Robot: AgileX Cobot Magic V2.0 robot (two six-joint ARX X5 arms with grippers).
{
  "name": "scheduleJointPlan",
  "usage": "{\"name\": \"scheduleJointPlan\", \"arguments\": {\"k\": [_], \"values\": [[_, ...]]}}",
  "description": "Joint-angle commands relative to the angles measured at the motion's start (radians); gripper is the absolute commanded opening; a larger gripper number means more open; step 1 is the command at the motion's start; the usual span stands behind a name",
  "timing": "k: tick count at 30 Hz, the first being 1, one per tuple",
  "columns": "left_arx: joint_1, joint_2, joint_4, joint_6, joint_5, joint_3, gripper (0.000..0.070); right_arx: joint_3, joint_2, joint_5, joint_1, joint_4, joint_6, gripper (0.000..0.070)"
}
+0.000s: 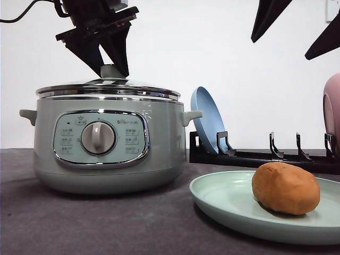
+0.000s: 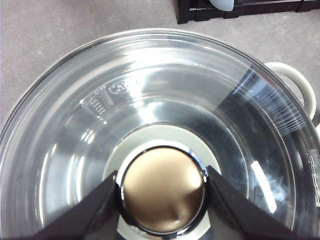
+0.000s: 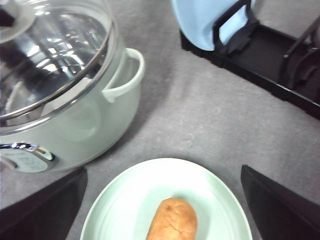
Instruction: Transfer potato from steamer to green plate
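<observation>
Front view: we see the pale-green steamer (image 1: 109, 143) standing on a grey table (image 1: 106, 223), its glass lid (image 1: 109, 87) seated on the rim. Our left gripper (image 1: 109, 66) reaches down over the lid, its two dark fingers standing either side of the lid knob (image 1: 110, 70). From the left wrist view, the fingers (image 2: 95, 200) appear to press against both sides of the round, chrome-ringed knob (image 2: 162, 190), so we judge this claw clenched on the knob, probably because the lid is being set back on the pot or is about to be let go.

To the right, the potato (image 1: 286, 187), a smooth orange-brown oval, lies on the green plate (image 1: 223, 204), just beside the steamer and not inside it. By that placement we judge the transfer itself done.

Our right gripper (image 1: 297, 26) hangs high above the plate with its fingers spread wide and nothing between them. In the right wrist view those released fingers (image 3: 280, 205) frame the potato (image 3: 172, 220) and plate (image 3: 130, 200) well below, which suggests the arm is clear of the food.

Behind the plate, a black dish rack (image 1: 249, 156) holds a blue plate (image 1: 207, 119) upright in a slot, and a pink dish (image 1: 332, 106) sits at the far right edge.
</observation>
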Motion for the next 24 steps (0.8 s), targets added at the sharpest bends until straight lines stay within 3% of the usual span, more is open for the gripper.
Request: {"name": "scheduleJointPlan", "arguments": {"k": [1,24], "values": [[-0.011,0.018,0.022,0.004,0.004,0.030,0.0001,0.012,0.003,0.004,0.006,0.005,-0.011,0.0621],[-0.032,0.019,0.006,0.013,-0.034,0.028,0.0002,0.012,0.003,0.004,0.006,0.005,-0.018,0.0621]]}}
